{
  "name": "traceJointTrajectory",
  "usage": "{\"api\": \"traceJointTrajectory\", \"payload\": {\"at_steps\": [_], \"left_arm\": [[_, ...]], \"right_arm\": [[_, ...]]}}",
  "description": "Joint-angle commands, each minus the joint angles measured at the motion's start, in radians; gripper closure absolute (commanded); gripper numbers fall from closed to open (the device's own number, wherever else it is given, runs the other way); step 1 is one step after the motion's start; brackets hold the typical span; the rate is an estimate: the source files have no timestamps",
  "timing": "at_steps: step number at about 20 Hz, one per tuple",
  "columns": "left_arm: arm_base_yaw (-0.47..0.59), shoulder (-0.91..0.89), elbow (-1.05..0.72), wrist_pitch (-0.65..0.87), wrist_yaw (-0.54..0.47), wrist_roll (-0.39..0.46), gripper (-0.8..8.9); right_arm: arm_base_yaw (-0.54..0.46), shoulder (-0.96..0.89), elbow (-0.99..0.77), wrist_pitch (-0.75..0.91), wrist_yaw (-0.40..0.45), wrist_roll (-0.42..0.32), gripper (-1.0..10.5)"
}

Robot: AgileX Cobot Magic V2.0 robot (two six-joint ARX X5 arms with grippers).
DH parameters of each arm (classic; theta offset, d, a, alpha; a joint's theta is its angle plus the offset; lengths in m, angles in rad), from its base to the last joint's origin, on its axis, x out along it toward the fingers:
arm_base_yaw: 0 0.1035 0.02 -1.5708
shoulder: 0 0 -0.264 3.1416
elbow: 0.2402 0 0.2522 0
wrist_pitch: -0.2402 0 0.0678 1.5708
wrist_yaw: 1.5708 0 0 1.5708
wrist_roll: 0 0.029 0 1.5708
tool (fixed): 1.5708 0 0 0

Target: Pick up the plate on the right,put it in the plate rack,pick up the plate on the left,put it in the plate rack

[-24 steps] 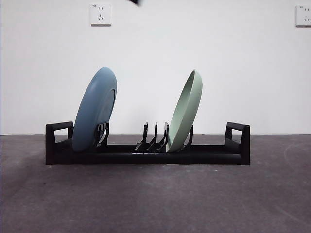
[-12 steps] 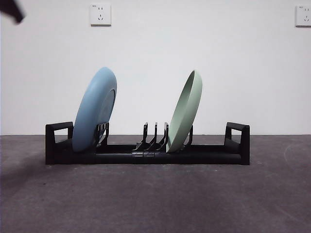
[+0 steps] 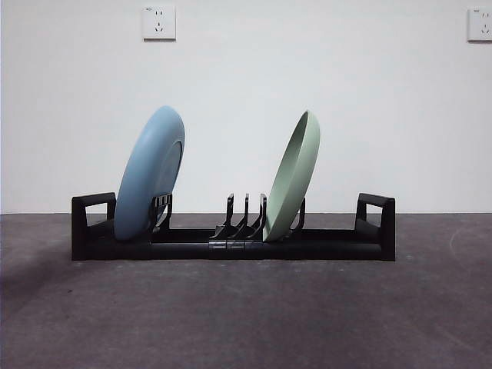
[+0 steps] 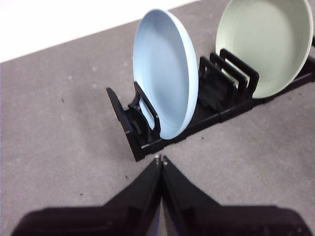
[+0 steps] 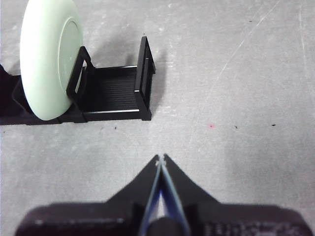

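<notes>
The black plate rack (image 3: 231,238) lies across the dark table. A blue plate (image 3: 151,172) stands on edge among the prongs near its left end, leaning right, and a pale green plate (image 3: 294,175) stands on edge right of the middle. Neither gripper shows in the front view. My left gripper (image 4: 160,158) is shut and empty, hovering over bare table short of the rack's end (image 4: 129,124) beside the blue plate (image 4: 167,93). My right gripper (image 5: 161,158) is shut and empty, back from the rack's other end (image 5: 142,81) near the green plate (image 5: 49,59).
A white wall with two sockets (image 3: 158,21) stands behind the rack. Looped handles (image 3: 377,217) close off each end of the rack. Several empty prongs (image 3: 244,217) stand between the two plates.
A black arm tip at the top of the front view moved from the upper middle to the top left corner, then left the picture. Plates and rack have not moved.
</notes>
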Motion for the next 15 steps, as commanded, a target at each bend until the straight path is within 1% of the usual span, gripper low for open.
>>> {"api": "traceJointTrajectory", "payload": {"at_steps": [1,4,7,9,11,13,15], "left_arm": [[0.003,0.012,-0.005,0.001,-0.001,-0.006,8.17],[0.005,0.003,-0.005,-0.012,-0.001,-0.006,8.17],[0.053,-0.117,-0.005,-0.037,0.007,-0.004,8.17],[0.131,-0.203,-0.014,-0.038,0.045,-0.039,8.17],[0.223,-0.286,-0.066,-0.012,0.054,-0.048,8.17],[0.303,-0.362,-0.17,0.037,0.054,-0.048,8.17],[0.351,-0.435,-0.292,0.077,0.055,-0.048,8.17]], "right_arm": [[0.002,-0.002,-0.004,0.007,0.003,0.012,9.5],[0.002,-0.002,-0.004,0.007,0.003,0.012,9.5],[0.002,-0.002,-0.004,0.007,0.003,0.012,9.5],[0.002,-0.002,-0.004,0.007,0.003,0.012,9.5],[0.002,-0.002,-0.004,0.007,0.003,0.012,9.5],[0.002,-0.002,-0.004,0.007,0.003,0.012,9.5],[0.002,-0.002,-0.004,0.007,0.003,0.012,9.5]]}}
